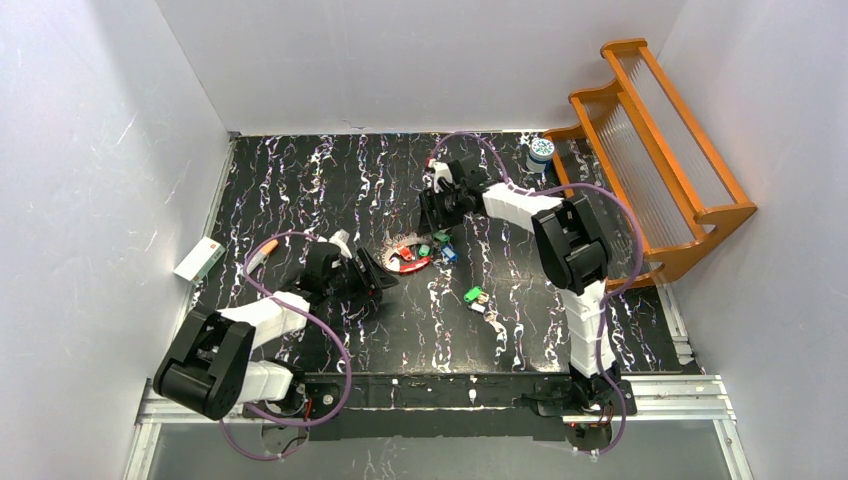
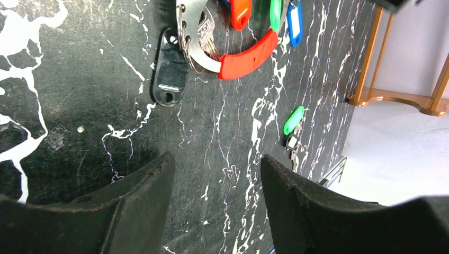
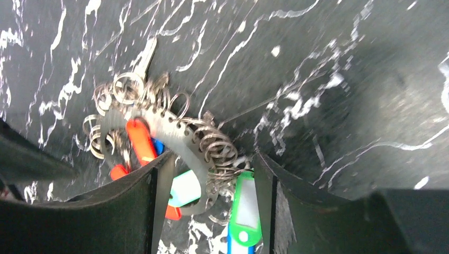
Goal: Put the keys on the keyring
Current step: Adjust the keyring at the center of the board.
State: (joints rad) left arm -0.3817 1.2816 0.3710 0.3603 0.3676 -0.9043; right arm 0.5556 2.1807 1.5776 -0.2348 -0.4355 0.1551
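The keyring [image 1: 408, 257] lies on the desk [image 1: 300, 180], keys [image 3: 244, 206] strung on it; right claw [image 3: 210, 156] straddles its rim, fingers parted; left claw [image 2: 214, 159] stands wide, empty.

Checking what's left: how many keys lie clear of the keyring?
2: a green-tagged key and a pale-tagged key beside it, right of the keyring. Others may be hidden.

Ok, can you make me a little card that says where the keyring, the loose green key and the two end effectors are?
keyring: flat on the table, coloured keys strung on it
loose green key: on the table, apart from the keyring
left end effector: open, empty, short of the keyring
right end effector: open, straddling part of the keyring
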